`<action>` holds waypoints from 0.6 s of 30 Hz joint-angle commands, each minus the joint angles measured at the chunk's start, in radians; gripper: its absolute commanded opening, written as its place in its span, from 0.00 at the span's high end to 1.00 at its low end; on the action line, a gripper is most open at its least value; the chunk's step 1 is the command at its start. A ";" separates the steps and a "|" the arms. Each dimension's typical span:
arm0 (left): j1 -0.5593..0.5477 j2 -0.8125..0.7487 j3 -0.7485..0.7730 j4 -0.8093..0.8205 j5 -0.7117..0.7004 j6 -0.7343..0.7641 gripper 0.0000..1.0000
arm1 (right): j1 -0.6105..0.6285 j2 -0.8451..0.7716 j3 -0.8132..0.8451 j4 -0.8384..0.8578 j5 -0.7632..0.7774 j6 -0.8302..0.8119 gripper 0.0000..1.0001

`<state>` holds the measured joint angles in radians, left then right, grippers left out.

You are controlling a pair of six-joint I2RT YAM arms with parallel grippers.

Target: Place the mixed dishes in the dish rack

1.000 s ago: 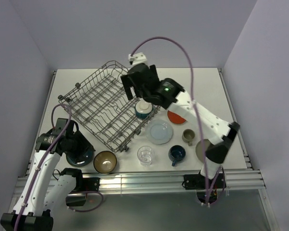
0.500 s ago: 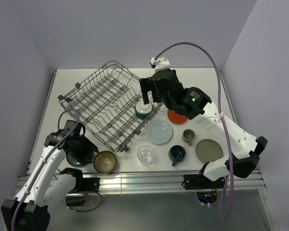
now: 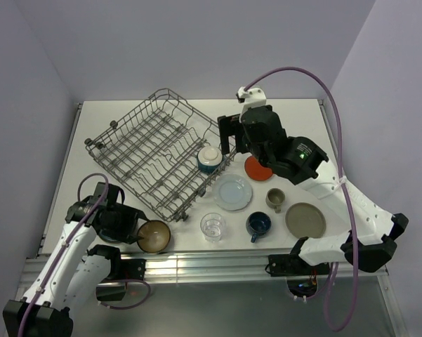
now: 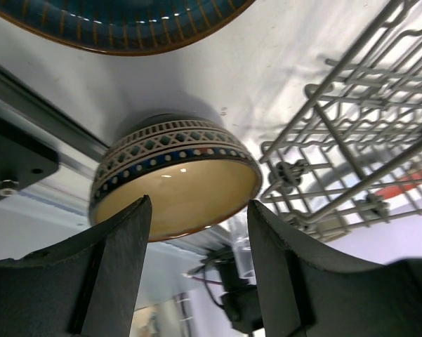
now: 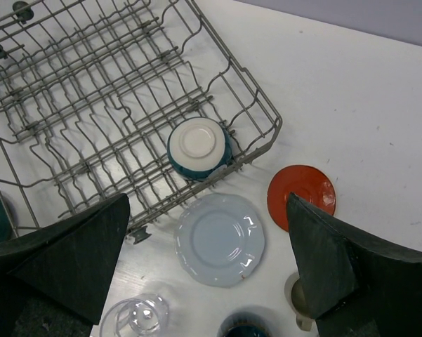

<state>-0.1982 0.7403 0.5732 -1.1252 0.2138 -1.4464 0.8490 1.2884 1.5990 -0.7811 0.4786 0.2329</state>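
The grey wire dish rack [image 3: 151, 154] holds one upturned teal cup [image 3: 209, 159] in its near-right corner, also seen in the right wrist view [image 5: 199, 147]. My right gripper [image 3: 227, 133] hangs open and empty above that corner [image 5: 208, 203]. My left gripper [image 3: 132, 229] is open and low, its jaws facing the gold-brown bowl [image 3: 154, 236] with the patterned rim [image 4: 175, 179], not touching it. A teal plate [image 3: 111, 226] lies under the left wrist [image 4: 119, 21]. On the table lie a pale blue plate [image 3: 232, 192], a red-orange plate [image 3: 258, 168], a clear glass [image 3: 212, 226] and a blue cup [image 3: 258, 224].
A small beige cup [image 3: 275, 199] and a beige plate [image 3: 305, 220] sit at the right front. The rack's wheeled corner [image 4: 365, 140] is just right of the bowl. The metal rail [image 3: 218, 261] runs along the table's near edge.
My right gripper has drawn back up and to the right. My left gripper has moved from over the teal plate toward the bowl.
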 commanded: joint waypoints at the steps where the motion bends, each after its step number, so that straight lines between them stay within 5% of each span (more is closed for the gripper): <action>1: -0.003 -0.025 -0.010 0.044 0.021 -0.114 0.38 | -0.024 -0.047 -0.017 0.059 -0.001 -0.020 0.00; 18: -0.003 0.008 -0.013 0.042 -0.044 -0.278 0.38 | -0.051 -0.118 -0.091 0.112 -0.005 -0.049 0.00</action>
<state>-0.1982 0.7601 0.5560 -1.0889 0.1871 -1.6608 0.8066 1.1992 1.5265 -0.7185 0.4759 0.1997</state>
